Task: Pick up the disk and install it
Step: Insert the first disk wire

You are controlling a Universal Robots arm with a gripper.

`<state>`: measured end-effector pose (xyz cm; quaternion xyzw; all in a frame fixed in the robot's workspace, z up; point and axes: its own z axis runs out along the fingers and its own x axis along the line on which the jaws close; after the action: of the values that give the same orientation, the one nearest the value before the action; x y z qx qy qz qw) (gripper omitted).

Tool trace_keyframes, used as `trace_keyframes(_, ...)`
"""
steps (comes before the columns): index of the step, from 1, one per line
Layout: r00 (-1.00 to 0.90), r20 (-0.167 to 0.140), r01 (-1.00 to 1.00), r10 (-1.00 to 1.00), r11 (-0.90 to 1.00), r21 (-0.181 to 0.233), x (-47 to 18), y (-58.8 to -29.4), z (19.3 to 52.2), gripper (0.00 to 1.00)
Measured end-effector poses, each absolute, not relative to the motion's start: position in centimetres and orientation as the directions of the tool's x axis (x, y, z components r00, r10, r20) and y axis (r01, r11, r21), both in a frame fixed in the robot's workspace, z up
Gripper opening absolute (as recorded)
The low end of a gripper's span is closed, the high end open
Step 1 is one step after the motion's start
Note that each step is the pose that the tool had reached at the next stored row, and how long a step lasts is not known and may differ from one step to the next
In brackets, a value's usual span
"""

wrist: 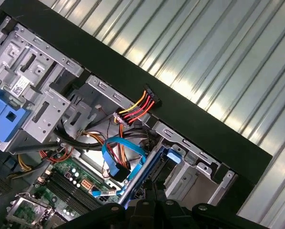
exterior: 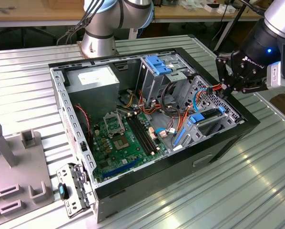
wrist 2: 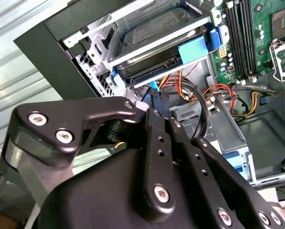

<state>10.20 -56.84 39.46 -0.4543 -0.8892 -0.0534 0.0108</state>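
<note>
The disk (wrist 2: pixel 157 33), a grey-black drive in a blue carrier, lies flat inside a bay of the grey drive cage at the front of the open computer case (exterior: pixel 147 176). In the exterior view that bay, with the disk (exterior: pixel 208 116) in it, is at the case's right end. My gripper (exterior: pixel 223 90) hangs just above that end, by the case's rim. In the second wrist view the gripper (wrist 2: pixel 156 98) is shut with nothing between its fingers, its tips close to the disk's cabled edge.
A fixed blue bracket (exterior: pixel 157 64) tops the taller drive cage. Red, yellow and orange power wires (wrist: pixel 137 107) and blue data cables (wrist: pixel 116 157) run beside the bay. The motherboard (exterior: pixel 126 138) covers part of the case floor. A grey fixture (exterior: pixel 9 162) stands on the ribbed metal table (exterior: pixel 238 191).
</note>
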Motion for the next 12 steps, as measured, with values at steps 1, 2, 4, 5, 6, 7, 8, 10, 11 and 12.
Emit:
trace_keyframes(1, -0.594, 0.067, 0.804, 0.802, 0.588, 0.086, 10.2, -56.84, 39.44, 0.11)
trace_keyframes(2, -0.607, 0.066, 0.794, 0.792, 0.602, 0.087, 10.2, -56.84, 39.42, 0.11)
trace_keyframes(4, -0.63, 0.065, 0.776, 0.774, 0.625, 0.089, 10.21, -56.84, 39.38, 0.11)
trace_keyframes(5, -0.644, 0.064, 0.765, 0.762, 0.638, 0.09, 10.21, -56.84, 39.35, 0.11)
trace_keyframes(6, -0.651, 0.064, 0.759, 0.757, 0.645, 0.09, 10.21, -56.84, 39.34, 0.11)
trace_keyframes(7, -0.661, 0.063, 0.75, 0.748, 0.655, 0.091, 10.22, -56.84, 39.33, 0.11)
trace_keyframes(8, -0.668, 0.062, 0.744, 0.742, 0.662, 0.092, 10.22, -56.84, 39.32, 0.11)
trace_keyframes(10, -0.682, 0.061, 0.731, 0.729, 0.676, 0.094, 10.23, -56.84, 39.3, 0.11)
trace_keyframes(11, -0.691, 0.06, 0.723, 0.721, 0.685, 0.095, 10.34, -56.84, 39.28, 0.11)
trace_keyframes(12, -0.696, 0.06, 0.717, 0.715, 0.69, 0.095, 10.57, -56.83, 39.27, 0.11)
